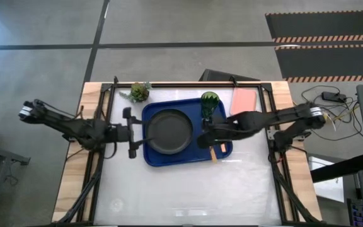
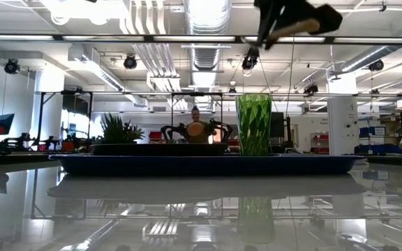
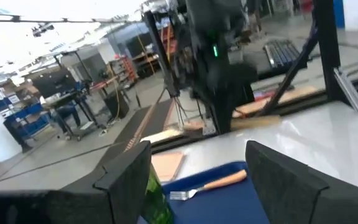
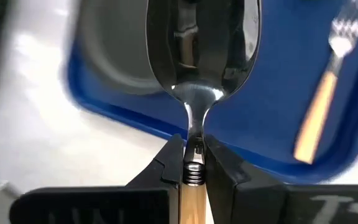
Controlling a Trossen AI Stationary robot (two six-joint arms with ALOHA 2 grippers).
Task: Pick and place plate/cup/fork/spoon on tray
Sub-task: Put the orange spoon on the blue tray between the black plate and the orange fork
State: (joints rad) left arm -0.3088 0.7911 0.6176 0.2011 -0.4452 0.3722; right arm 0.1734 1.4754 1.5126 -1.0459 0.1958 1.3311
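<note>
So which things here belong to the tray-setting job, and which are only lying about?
Job:
- tray
- plate, on tray
- cup, on tray
- fork, on tray
- spoon, held above tray by right pincer

Lying about:
- small plant
- pink rectangle

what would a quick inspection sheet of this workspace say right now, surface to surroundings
surface: glossy white table in a wooden frame.
job's things: plate, cup and fork on the blue tray; spoon held above the tray.
clutter: small plant and pink rectangle off the tray.
hands: right hand shut on the spoon's neck; left hand open beside the tray.
cables: wires by the table's right edge.
surroundings: open workshop, a person far behind.
</note>
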